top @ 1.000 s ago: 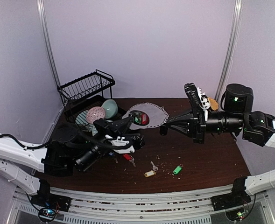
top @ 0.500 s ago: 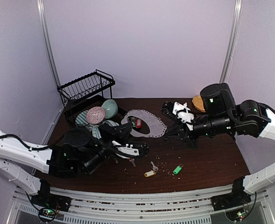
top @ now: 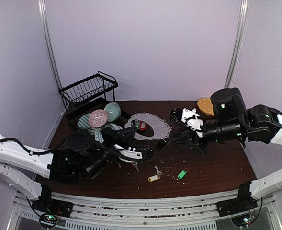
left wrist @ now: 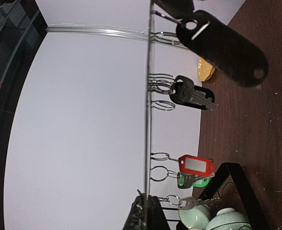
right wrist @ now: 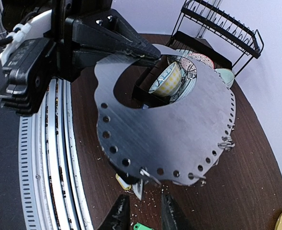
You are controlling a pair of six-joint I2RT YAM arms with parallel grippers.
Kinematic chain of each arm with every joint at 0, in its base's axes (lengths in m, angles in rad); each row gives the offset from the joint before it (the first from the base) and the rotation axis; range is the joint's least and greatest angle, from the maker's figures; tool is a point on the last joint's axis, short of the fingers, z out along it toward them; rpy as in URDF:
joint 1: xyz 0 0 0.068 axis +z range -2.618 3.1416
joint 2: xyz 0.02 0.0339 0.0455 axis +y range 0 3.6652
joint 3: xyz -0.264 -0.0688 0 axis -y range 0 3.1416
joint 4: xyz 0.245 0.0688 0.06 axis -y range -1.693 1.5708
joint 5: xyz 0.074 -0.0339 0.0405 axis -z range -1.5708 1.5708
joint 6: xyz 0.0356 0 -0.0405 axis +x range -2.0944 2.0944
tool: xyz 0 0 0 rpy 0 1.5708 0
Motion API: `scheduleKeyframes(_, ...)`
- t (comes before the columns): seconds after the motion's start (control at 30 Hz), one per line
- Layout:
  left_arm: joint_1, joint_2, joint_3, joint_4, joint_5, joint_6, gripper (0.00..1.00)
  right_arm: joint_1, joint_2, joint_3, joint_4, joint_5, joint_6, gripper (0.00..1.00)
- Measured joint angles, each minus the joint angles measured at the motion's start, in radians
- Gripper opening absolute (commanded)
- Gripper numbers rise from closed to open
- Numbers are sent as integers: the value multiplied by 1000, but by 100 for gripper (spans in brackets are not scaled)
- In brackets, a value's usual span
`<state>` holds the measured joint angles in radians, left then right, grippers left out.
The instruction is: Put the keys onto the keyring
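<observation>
The keyring (top: 152, 128) is a flat grey oval plate with holes round its rim. My left gripper (top: 130, 131) is shut on its near left edge. In the left wrist view the keyring (left wrist: 148, 120) shows edge-on between my jaws. A black-tagged key (left wrist: 222, 45), a dark key (left wrist: 191, 93), a red-tagged key (left wrist: 196, 164) and a green-tagged key (left wrist: 193, 181) hang from it. My right gripper (right wrist: 143, 216) is open just short of the keyring (right wrist: 179, 129), holding nothing. A yellow-tagged key (top: 153, 178) and a green-tagged key (top: 181, 174) lie on the table.
A black dish rack (top: 88, 88) stands at the back left with bowls (top: 98, 117) in front of it. An orange plate (top: 205, 106) lies at the back right. A yellow patterned cup (right wrist: 168, 79) shows through the keyring's hole. Crumbs dot the table.
My right arm has swung down to the keyring's right edge and its jaws have opened. The keyring has tipped lower in my left gripper.
</observation>
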<state>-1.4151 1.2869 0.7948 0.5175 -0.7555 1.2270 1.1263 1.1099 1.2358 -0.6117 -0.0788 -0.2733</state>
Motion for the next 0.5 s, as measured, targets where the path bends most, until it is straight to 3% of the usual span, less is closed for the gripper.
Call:
scheduleKeyframes(0.1, 0, -8, 0, 3, 7, -31, 0, 0, -61, -40, 32, -16, 8, 42)
scheduleKeyframes(0.2, 0, -20, 0, 4, 20, -58, 0, 0, -116, -71, 82, -42, 17, 44)
scheduleKeyframes(0.3, -1, -36, 0, 4, 43, -95, 0, 0, -163, -108, 148, -71, 37, 33)
scheduleKeyframes(0.5, -1, -85, -10, 45, 121, -145, 0, -34, -226, -214, 342, -199, 145, 26)
